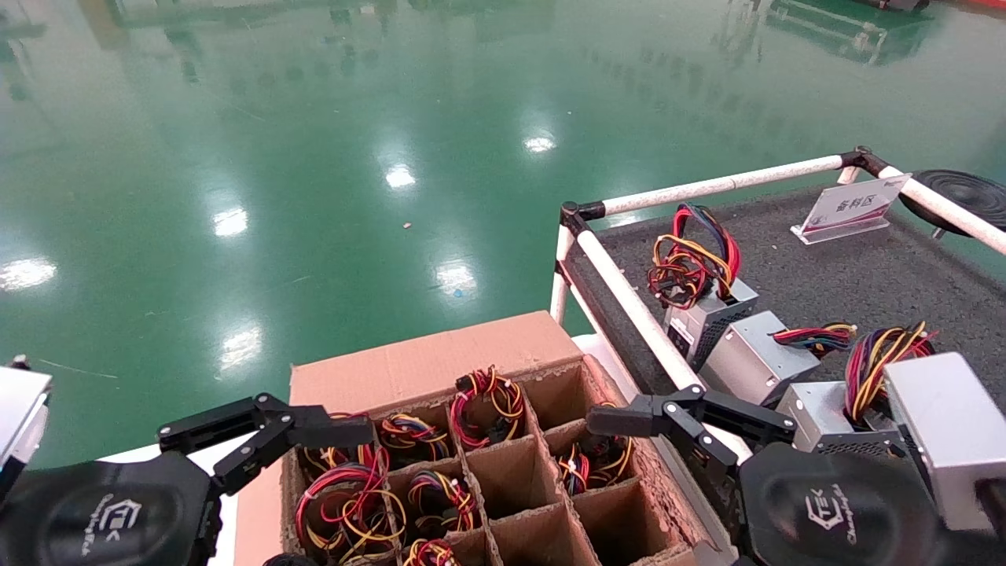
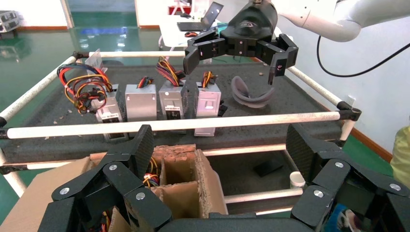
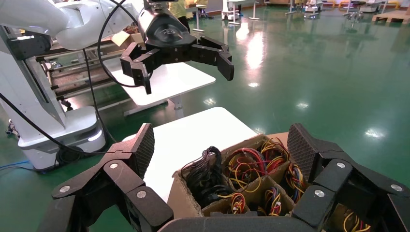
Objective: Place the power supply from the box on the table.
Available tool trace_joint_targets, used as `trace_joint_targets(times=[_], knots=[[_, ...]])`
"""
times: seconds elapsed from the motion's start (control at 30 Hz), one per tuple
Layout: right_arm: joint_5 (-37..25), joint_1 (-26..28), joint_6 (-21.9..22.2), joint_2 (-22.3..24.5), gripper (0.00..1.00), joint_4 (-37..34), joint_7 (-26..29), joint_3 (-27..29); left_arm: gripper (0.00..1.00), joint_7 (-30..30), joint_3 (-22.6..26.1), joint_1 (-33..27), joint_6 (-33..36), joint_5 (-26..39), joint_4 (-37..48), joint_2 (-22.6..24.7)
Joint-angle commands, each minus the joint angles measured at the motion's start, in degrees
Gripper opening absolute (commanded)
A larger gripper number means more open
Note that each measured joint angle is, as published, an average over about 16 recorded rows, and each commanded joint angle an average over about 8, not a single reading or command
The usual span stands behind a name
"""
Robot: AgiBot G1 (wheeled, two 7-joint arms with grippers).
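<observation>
The left gripper [image 1: 310, 431] hangs over the left side of the box [image 1: 440, 363]; its jaws are spread wide and hold nothing; right under them sit cells full of red, orange and yellow wire loops [image 1: 346, 503]. The box is brown cardboard with ragged dividers; some cells just right of the left jaws are bare, others hold more wire bundles. The right gripper [image 1: 648, 417] hangs over the right edge of the box, beside the white pipe rail [image 1: 637, 310]; its jaws are spread wide too and grip nothing. Past the right jaws lies the dark bench [image 1: 825, 275]; a row of power units stands there just beyond the rail. The far unit with blue wires [image 1: 703, 303] is at the end; next comes a plain grey unit [image 1: 750, 358]. Which of the many units is the power supply cannot be told; the ones in the box show only their wires; none is in either set of jaws.
</observation>
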Motion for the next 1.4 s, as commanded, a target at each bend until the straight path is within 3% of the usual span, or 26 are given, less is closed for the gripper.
trace_joint_targets(times=[0.03, 0.37, 0.4, 0.63, 0.67, 1.4], knots=[[0.0, 0.0, 0.0, 0.0, 1.0, 0.0, 0.0, 0.0, 1.0, 0.0, 0.0, 0.0, 0.0, 0.0, 0.0, 0.0], [0.0, 0.0, 0.0, 0.0, 1.0, 0.0, 0.0, 0.0, 1.0, 0.0, 0.1, 0.0, 0.0, 0.0, 0.0, 0.0], [0.0, 0.0, 0.0, 0.0, 1.0, 0.0, 0.0, 0.0, 0.92, 0.0, 0.1, 0.0, 0.0, 0.0, 0.0, 0.0], [0.0, 0.0, 0.0, 0.0, 1.0, 0.0, 0.0, 0.0, 0.05, 0.0, 0.1, 0.0, 0.0, -0.1, 0.0, 0.0], [0.0, 0.0, 0.0, 0.0, 1.0, 0.0, 0.0, 0.0, 0.0, 0.0, 0.1, 0.0, 0.0, -0.1, 0.0, 0.0], [0.0, 0.0, 0.0, 0.0, 1.0, 0.0, 0.0, 0.0, 0.0, 0.1, 0.1, 0.0, -0.1, -0.1, 0.0, -0.1]])
